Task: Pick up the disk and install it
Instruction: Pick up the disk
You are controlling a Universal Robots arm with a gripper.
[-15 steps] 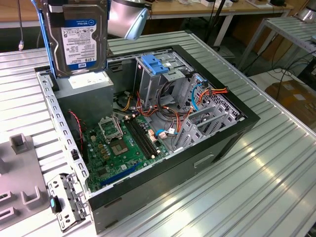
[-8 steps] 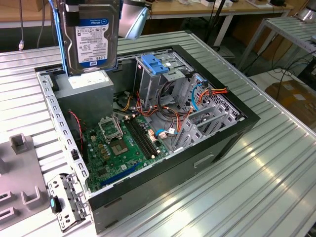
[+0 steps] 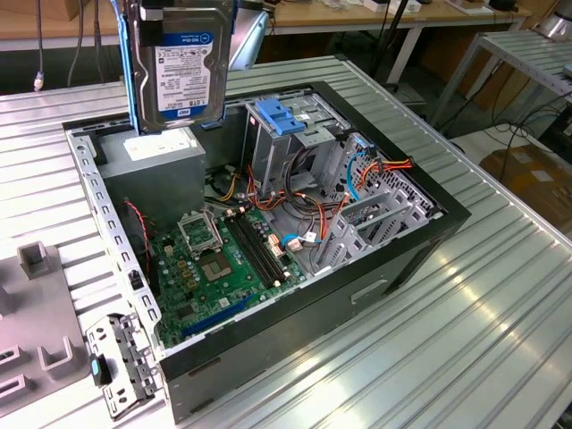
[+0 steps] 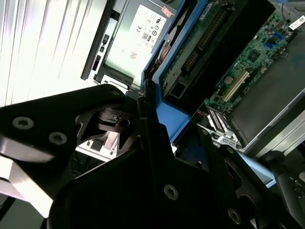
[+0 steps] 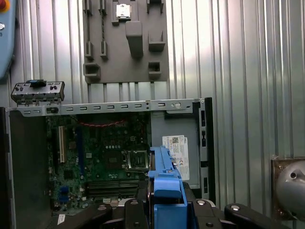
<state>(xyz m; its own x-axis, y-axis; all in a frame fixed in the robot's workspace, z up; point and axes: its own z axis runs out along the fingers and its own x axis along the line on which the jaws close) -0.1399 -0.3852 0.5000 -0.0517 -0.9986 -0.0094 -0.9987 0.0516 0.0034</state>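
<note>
The disk [image 3: 179, 67], silver-grey with a white label and blue carrier rails, hangs upright in the air at the top of the exterior view's left. It is above the rear corner of the open computer case [image 3: 420, 250]. My gripper [image 3: 189, 7] is shut on its upper edge at the frame's top border. In the first wrist view the blue carrier [image 5: 164, 191] sits clamped between my black fingers [image 5: 133, 212], seen edge-on over the case. In the second wrist view the disk's underside [image 4: 205, 43] and its blue rail [image 4: 167, 114] run away from my gripper body.
Inside the case lie the green motherboard [image 3: 214, 259], a grey power-supply box with a white sticker [image 3: 165, 147] under the disk, a tall metal cage with a blue latch [image 3: 281, 116], and a second cage with cables [image 3: 366, 214]. A grey fixture plate [image 3: 27, 322] and a loose bracket [image 3: 121, 362] lie on the ribbed table.
</note>
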